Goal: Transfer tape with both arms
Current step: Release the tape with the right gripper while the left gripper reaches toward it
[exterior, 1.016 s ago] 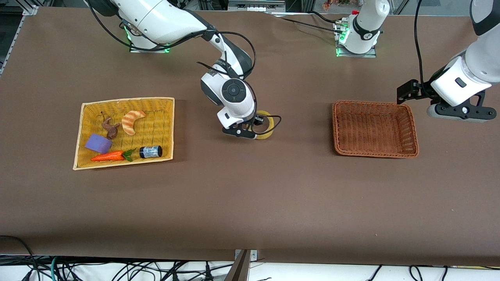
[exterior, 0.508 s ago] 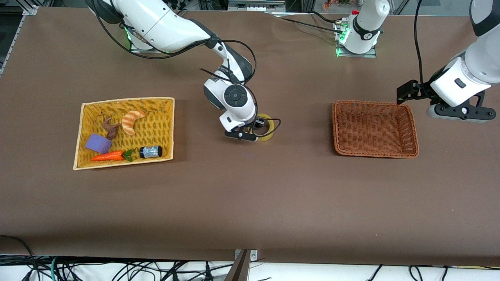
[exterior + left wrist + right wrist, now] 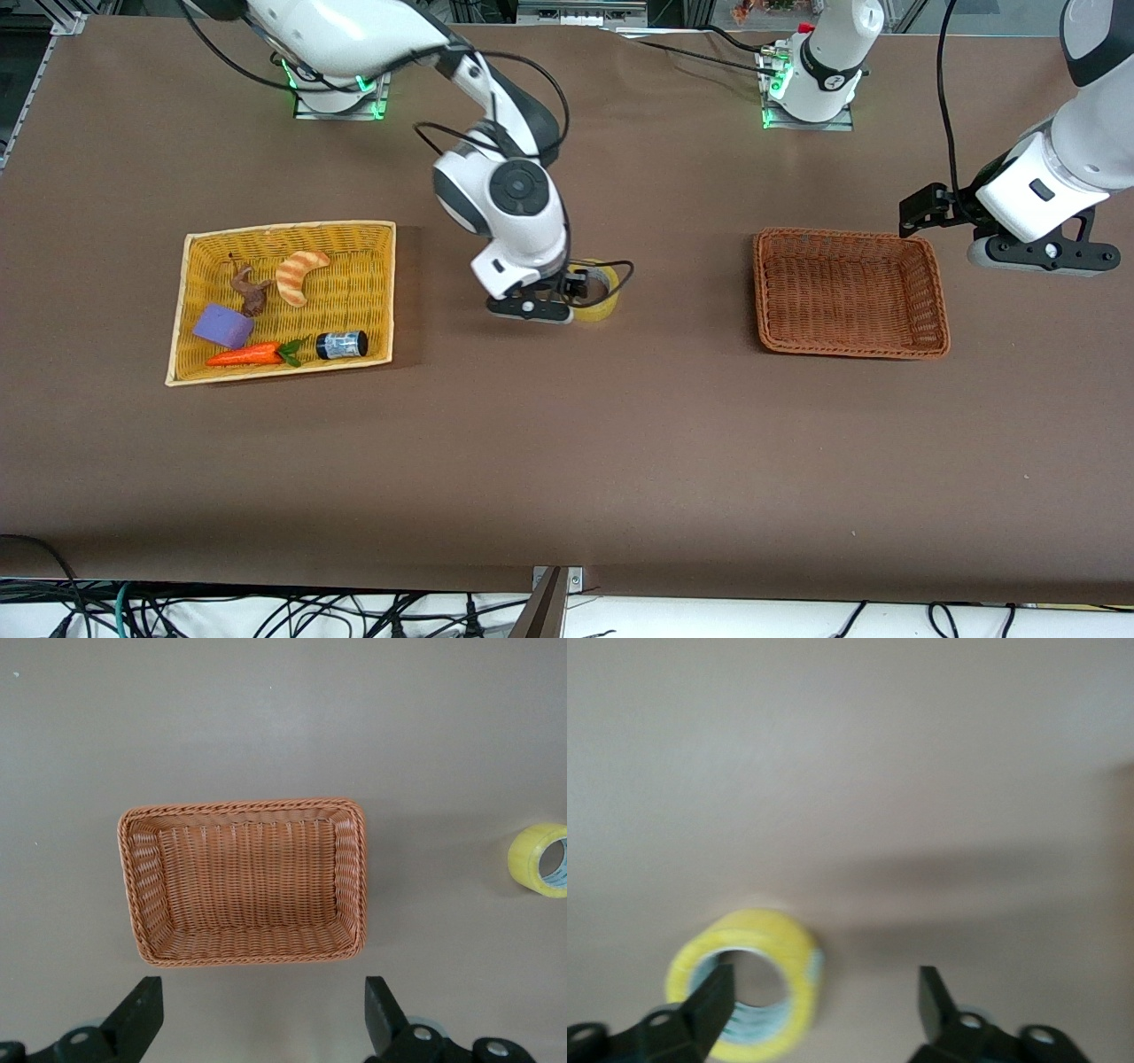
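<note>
Right tool [image 3: 567, 299] has risen off the tape [image 3: 595, 291], fingers apart, empty. Tape: yellow ring, grey core, lying on brown desk [image 3: 567, 461]. Left tool [image 3: 257, 1028] waits spread, at 2 o'clock of the brown basket [image 3: 849, 292].

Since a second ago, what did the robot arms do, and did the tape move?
The right pincer let go of the tape and rose, open, drifting toward the yellow basket; the roll, tilted up before, now lies on the table between the two baskets. The left pincer waits open by the brown basket, barely moved. Baskets and toys stayed put.
</note>
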Tool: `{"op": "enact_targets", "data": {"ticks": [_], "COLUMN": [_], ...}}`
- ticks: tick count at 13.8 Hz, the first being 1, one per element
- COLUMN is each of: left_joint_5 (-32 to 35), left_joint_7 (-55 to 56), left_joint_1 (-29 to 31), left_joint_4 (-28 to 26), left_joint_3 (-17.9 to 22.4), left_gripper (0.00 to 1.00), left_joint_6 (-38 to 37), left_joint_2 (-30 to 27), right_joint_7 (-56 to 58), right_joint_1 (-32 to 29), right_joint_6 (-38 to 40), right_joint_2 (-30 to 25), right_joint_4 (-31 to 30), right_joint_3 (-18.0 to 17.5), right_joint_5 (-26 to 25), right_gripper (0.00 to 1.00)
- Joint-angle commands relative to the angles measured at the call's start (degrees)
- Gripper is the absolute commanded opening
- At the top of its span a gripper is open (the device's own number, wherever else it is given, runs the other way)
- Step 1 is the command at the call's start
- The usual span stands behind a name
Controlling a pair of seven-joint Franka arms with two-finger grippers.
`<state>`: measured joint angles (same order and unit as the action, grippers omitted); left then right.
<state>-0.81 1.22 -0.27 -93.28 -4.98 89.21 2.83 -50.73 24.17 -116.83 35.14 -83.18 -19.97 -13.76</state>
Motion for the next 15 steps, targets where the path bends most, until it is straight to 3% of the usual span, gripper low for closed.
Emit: {"op": "enact_targets", "data": {"ticks": [1,3,6,7,8,10,15], "left_joint_5": [-1.91,-1.22,-2.08,-2.44,-4.18,-5.78,-5.87], "left_joint_7": [-0.87,-0.87,-0.44,0.26,2.27,10.08,32.05], "left_joint_1": [1.24,1.33,1.59,1.5,1.41,1.41,0.28], "left_joint_4": [-2.69,-4.09,-5.15,-5.94,-7.08,-11.64,-13.59], "left_joint_3": [-0.56,-1.34,-1.43,-2.13,-3.97,-7.74,-19.7], "left_gripper": [1.0,1.0,1.0,1.0,1.0,1.0,1.0], "left_joint_6": [1.23,1.49,1.4,2.1,4.46,10.87,25.37], "left_joint_2": [-1.34,1.64,1.48,1.74,1.83,2.0,10.86], "right_joint_7": [15.6,24.5,44.79,45.54,45.89,46.16,45.9], "right_joint_1": [-7.88,-14.21,-22.39,-23.02,-22.94,-22.94,-26.8], "right_joint_6": [10.01,15.99,21.73,22.87,25.66,29.2,29.04], "right_joint_2": [-9.01,-14.03,-17.47,-18.69,-18.88,-18.88,-23.1], "right_joint_4": [-2.25,-2.25,-1.55,0.71,2.39,4.94,4.69], "right_joint_3": [-0.25,0.62,6.76,9.65,12.99,15.91,17.15], "right_joint_5": [1.01,2.85,4.78,6.19,6.81,6.73,7.43], "right_gripper": [1.0,1.0,1.0,1.0,1.0,1.0,1.0]}}
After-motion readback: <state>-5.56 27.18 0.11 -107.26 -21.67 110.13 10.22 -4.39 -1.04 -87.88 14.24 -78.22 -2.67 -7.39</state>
